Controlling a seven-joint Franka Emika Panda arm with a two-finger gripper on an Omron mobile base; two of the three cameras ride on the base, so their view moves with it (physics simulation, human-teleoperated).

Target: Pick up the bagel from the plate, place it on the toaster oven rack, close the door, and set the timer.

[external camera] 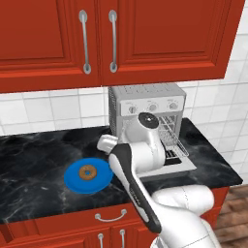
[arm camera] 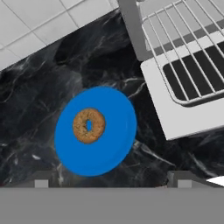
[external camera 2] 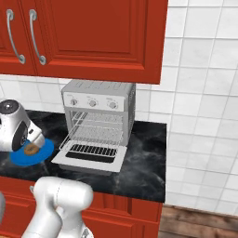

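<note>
The bagel (arm camera: 89, 126), a small golden-brown ring, lies a little off-centre on the blue plate (arm camera: 116, 131) on the dark marble counter. My gripper (arm camera: 113, 180) hangs above the plate, open, its fingertips (arm camera: 42, 178) far apart with nothing between them. From the base, the bagel (external camera: 87, 172) and plate (external camera: 72, 180) sit left of the toaster oven (external camera: 145, 94). The door (external camera: 186, 165) lies folded down flat, and the wire rack (external camera: 170, 130) shows inside the opening. In the right base view my wrist stands just above the plate (external camera 2: 42, 152) and bagel (external camera 2: 31, 149).
Three knobs (external camera 2: 92, 103) run along the oven's top panel. Red wall cabinets (external camera: 111, 38) hang overhead and white tiles line the back wall. The open door (external camera 2: 90, 157) juts toward the counter's front edge. Bare counter (external camera: 34, 160) spreads left of the plate.
</note>
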